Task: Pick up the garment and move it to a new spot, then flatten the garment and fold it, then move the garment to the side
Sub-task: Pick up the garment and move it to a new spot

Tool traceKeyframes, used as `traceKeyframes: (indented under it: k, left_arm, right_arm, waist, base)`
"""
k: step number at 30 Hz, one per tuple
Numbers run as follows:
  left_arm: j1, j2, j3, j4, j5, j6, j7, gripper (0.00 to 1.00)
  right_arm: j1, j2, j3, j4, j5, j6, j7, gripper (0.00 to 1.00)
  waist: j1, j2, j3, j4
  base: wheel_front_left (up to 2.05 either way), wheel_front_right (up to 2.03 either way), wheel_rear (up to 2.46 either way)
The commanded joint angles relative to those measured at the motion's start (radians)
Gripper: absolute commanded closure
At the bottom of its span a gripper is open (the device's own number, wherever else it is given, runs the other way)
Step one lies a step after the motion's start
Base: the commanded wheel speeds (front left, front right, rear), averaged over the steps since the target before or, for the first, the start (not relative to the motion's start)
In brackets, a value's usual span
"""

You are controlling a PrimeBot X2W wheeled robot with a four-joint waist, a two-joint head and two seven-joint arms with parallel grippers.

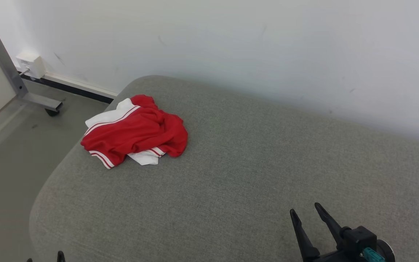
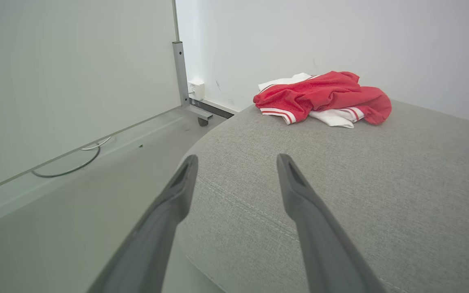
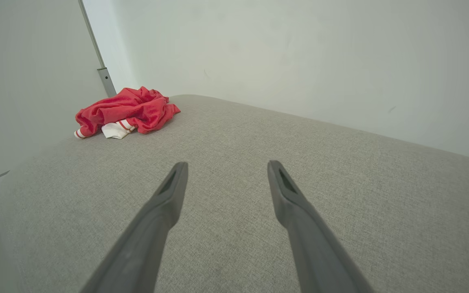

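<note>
The garment (image 1: 135,131), a crumpled red piece with white panels and red-and-white striped trim, lies in a heap on the grey cushion (image 1: 249,163). It sits in the upper left of the head view, near the cushion's rounded corner.

The right gripper (image 1: 304,208) shows at the lower right of that view. Its two dark fingers are spread apart with nothing between them, over bare fabric and well apart from the garment. In the right wrist view the fingers point across the cushion, and the garment lies at the upper left of the frame.

The left gripper (image 2: 237,158) also has its fingers apart and holds nothing. In the left wrist view one finger stands over the floor (image 2: 96,195) and the other over the cushion's edge, with the garment up and to the right of centre.

A white wall (image 1: 231,43) runs behind the cushion. At the upper left of the head view a metal frame leg (image 1: 2,58) on a small wheel stands on the floor, beside a white box (image 1: 31,64) low on the wall. A dark cable (image 2: 67,169) curls on the floor at the left of the left wrist view.
</note>
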Motion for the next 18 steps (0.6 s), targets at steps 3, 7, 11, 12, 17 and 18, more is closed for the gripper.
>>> traceKeyframes:
  k: [3, 7, 11, 12, 17, 18]
  left_arm:
    - [-0.058, 0.004, -0.015, 0.027, -0.002, 0.001, -0.003, 0.00]
    - [-0.160, 0.030, -0.024, 0.108, -0.014, 0.001, -0.003, 0.00]
    - [-0.292, 0.042, -0.028, 0.193, -0.035, 0.001, -0.003, 0.00]
    - [-0.332, 0.056, -0.022, 0.216, -0.058, 0.001, 0.007, 0.00]
    - [-0.495, 0.104, -0.048, 0.287, -0.160, 0.001, 0.086, 0.00]
    - [-0.525, 0.118, -0.053, 0.295, -0.185, 0.001, 0.106, 0.00]
  right_arm:
    - [-0.020, -0.012, 0.006, -0.007, -0.003, -0.003, -0.001, 0.00]
    - [-0.042, -0.028, 0.019, -0.013, -0.012, -0.003, 0.001, 0.00]
    - [-0.069, -0.056, 0.024, -0.033, -0.020, -0.003, 0.013, 0.00]
    - [-0.077, -0.064, 0.025, -0.042, -0.024, -0.003, 0.017, 0.00]
    - [-0.119, -0.099, 0.015, -0.105, -0.038, -0.003, 0.048, 0.00]
    - [-0.123, -0.105, 0.011, -0.119, -0.042, -0.003, 0.053, 0.00]
  waist:
    - [0.0000, -0.0001, 0.037, -0.022]
    - [0.0000, -0.0001, 0.089, -0.054]
    - [0.0000, -0.0001, 0.151, -0.094]
    - [0.0000, -0.0001, 0.171, -0.107]
    - [0.0000, -0.0001, 0.279, -0.171]
    - [0.0000, -0.0001, 0.298, -0.181]
  base:
    - [0.00, 0.00, 0.00]
    - [0.00, 0.00, 0.00]
    - [0.00, 0.00, 0.00]
    - [0.00, 0.00, 0.00]
    - [0.00, 0.00, 0.00]
    - [0.00, 0.00, 0.00]
